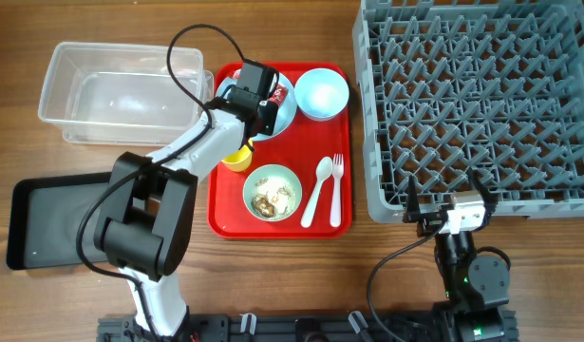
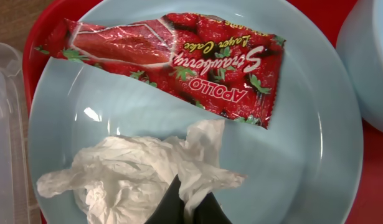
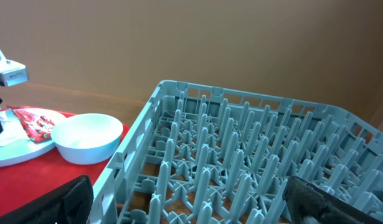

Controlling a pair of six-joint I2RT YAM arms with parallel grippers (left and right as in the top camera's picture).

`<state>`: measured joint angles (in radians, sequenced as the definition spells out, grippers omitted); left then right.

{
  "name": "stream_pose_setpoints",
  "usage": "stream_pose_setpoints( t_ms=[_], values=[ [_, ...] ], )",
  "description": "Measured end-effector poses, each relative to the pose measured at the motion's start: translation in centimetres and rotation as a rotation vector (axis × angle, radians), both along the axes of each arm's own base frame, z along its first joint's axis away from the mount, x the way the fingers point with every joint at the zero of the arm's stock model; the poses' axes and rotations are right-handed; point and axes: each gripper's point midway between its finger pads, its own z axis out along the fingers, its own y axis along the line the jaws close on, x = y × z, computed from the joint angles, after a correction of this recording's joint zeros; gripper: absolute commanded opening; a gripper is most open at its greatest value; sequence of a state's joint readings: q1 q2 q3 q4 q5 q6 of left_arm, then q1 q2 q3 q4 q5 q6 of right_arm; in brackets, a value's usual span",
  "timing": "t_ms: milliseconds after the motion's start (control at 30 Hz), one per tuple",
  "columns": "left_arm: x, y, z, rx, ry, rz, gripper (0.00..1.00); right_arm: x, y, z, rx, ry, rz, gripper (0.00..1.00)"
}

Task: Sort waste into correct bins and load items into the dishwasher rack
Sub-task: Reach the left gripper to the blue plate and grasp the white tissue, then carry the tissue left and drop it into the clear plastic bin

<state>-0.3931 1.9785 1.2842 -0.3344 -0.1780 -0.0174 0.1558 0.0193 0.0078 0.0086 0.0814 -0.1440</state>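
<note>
My left gripper (image 2: 192,188) is shut on the crumpled white napkin (image 2: 129,174), which lies on the pale blue plate (image 2: 303,155) next to the red snack wrapper (image 2: 179,59). Seen from overhead, that gripper (image 1: 256,95) hangs over the plate (image 1: 284,116) at the back of the red serving tray (image 1: 329,226). The green bowl (image 1: 272,193) holds food scraps. Close by are a blue bowl (image 1: 322,93), a white spoon (image 1: 317,190), a fork (image 1: 337,185) and a yellow cup (image 1: 237,159). My right gripper (image 3: 197,205) stands open at the near edge of the dishwasher rack (image 1: 481,104), with nothing between its fingers.
A clear plastic tub (image 1: 121,90) stands at the back left. A flat black tray (image 1: 59,223) lies at the front left, partly under my left arm. The rack fills the right side, its pegs (image 3: 241,143) upright.
</note>
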Motion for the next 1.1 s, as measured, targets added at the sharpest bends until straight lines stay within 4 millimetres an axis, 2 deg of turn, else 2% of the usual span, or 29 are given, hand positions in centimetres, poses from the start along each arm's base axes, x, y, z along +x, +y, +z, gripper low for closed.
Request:
stream_pose_setpoints(
  t_ms=[100,200,267,467,533,633,667,700,767,867,1000,1100],
  values=[
    [0.3,0.3,0.5,0.011,-0.015,0.013,0.04,0.0,0.0,0.0,0.0,0.0,0.0,1.0],
    [0.7,0.3,2.5,0.005,-0.06,0.022,0.04,0.0,0.0,0.0,0.0,0.0,0.0,1.0],
    [1.0,0.4,4.9,-0.007,-0.111,0.028,0.04,0.0,0.0,0.0,0.0,0.0,0.0,1.0],
    [1.2,2.2,15.7,-0.022,-0.346,0.101,0.04,0.0,0.0,0.0,0.0,0.0,0.0,1.0],
    [0.6,3.4,18.7,-0.009,-0.407,0.138,0.04,0.0,0.0,0.0,0.0,0.0,0.0,1.0],
    [-0.6,5.1,21.7,0.022,-0.466,0.195,0.04,0.0,0.0,0.0,0.0,0.0,0.0,1.0],
    [-1.4,6.4,23.4,0.047,-0.503,0.237,0.04,0.0,0.0,0.0,0.0,0.0,0.0,1.0],
    [-1.9,7.2,24.1,0.065,-0.513,0.26,0.04,0.0,0.0,0.0,0.0,0.0,0.0,1.0],
    [-2.6,8.9,24.9,0.096,-0.521,0.304,0.04,0.0,0.0,0.0,0.0,0.0,0.0,1.0],
    [-3.1,11.8,24.3,0.146,-0.478,0.363,0.04,0.0,0.0,0.0,0.0,0.0,0.0,1.0],
    [-2.6,16.0,21.6,0.145,-0.378,0.422,0.04,0.0,0.0,0.0,0.0,0.0,0.0,1.0],
    [-1.7,17.8,18.7,0.093,-0.298,0.432,0.04,0.0,0.0,0.0,0.0,0.0,0.0,1.0]
  ],
)
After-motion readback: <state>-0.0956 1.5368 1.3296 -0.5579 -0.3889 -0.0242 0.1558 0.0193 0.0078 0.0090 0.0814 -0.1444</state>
